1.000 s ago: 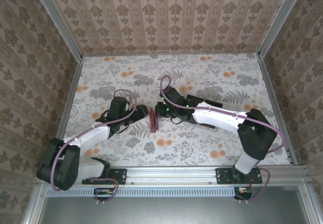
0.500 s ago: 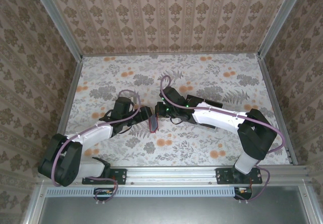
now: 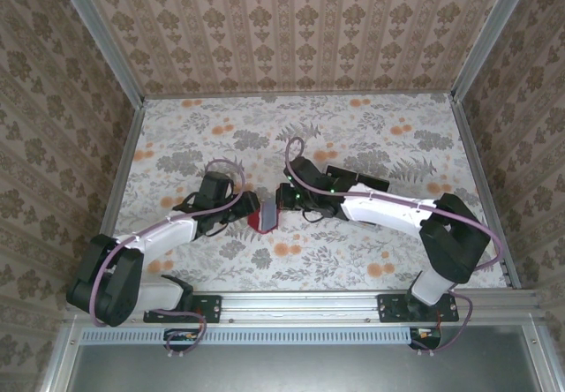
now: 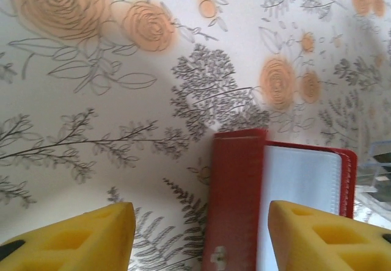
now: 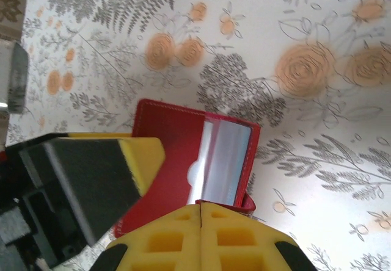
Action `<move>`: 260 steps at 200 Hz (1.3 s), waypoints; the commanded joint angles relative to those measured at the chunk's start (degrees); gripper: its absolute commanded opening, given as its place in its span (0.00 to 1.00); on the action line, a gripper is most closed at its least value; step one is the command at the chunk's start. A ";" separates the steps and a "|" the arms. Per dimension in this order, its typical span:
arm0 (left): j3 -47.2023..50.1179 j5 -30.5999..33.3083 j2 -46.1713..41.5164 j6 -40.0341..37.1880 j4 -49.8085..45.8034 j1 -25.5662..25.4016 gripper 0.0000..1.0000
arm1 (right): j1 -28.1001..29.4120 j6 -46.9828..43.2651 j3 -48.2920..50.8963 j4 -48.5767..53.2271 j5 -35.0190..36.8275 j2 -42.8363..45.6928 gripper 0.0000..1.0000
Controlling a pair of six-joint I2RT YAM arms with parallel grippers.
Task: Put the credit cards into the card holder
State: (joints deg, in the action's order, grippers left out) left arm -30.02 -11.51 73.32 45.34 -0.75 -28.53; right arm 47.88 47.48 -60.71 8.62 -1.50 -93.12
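The red card holder [image 3: 263,218] lies open and tilted on the flowered table between both grippers. Its clear inner sleeve [image 5: 226,158] is spread wide, with no card showing in it. My right gripper [image 5: 200,207] has its fingers pressed together on the curled near edge of the card holder [image 5: 177,143]. In the overhead view that gripper [image 3: 281,199] sits just right of the holder. My left gripper [image 4: 201,215] stands open, with the red cover [image 4: 238,210] between its fingers. One of its fingers [image 5: 91,173] hangs over the left cover. The credit cards [image 3: 371,183] are a dark patch behind the right arm.
A clear plastic tray edge [image 4: 380,170] sits just right of the card holder. The table [image 3: 371,131] has side rails left and right and patterned walls behind. Both forearms cross the middle of the table.
The card holder stood on edge a second ago and now leans open towards the left. My left gripper has moved right up to it and narrowed. The right gripper shifted slightly.
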 commanded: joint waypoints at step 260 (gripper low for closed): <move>6.07 6.90 -6.50 -1.24 -7.49 -0.38 0.65 | -0.35 -0.85 2.52 8.63 2.11 7.30 0.52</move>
State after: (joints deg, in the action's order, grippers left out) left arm -25.12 -5.89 66.87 45.17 -7.35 -28.53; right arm 45.47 47.92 -54.63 14.11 2.28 -86.56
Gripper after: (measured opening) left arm 0.658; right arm 0.516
